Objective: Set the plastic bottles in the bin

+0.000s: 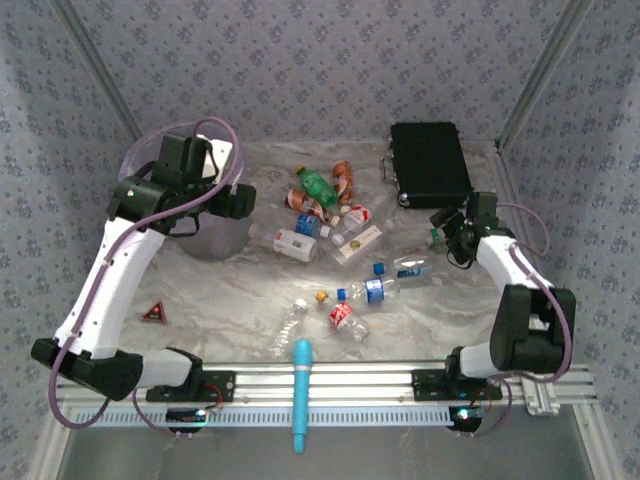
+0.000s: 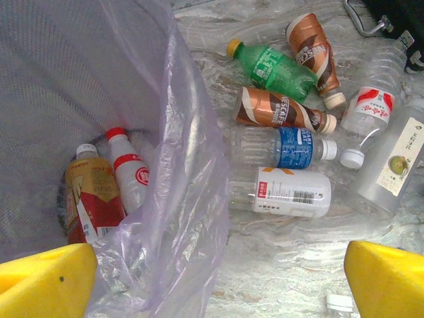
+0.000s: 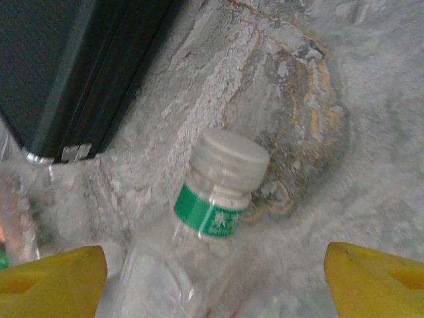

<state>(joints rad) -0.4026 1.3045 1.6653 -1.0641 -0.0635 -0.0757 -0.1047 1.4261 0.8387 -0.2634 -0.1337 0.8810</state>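
Observation:
The bin, grey with a lavender liner, stands at the back left. Two plastic bottles lie inside it, an orange one with a red label and a white one with a red cap. My left gripper hangs open over the bin's right rim, its yellow fingertips far apart with nothing between them. Several more bottles lie across the table's middle. My right gripper is open beside the case. A clear bottle with a green neck band lies between its fingertips, which do not touch it.
A flat black case lies at the back right, its corner close to my right gripper. A light-blue cylindrical tool sits at the near edge. A small red triangle lies front left. Patterned walls enclose the table.

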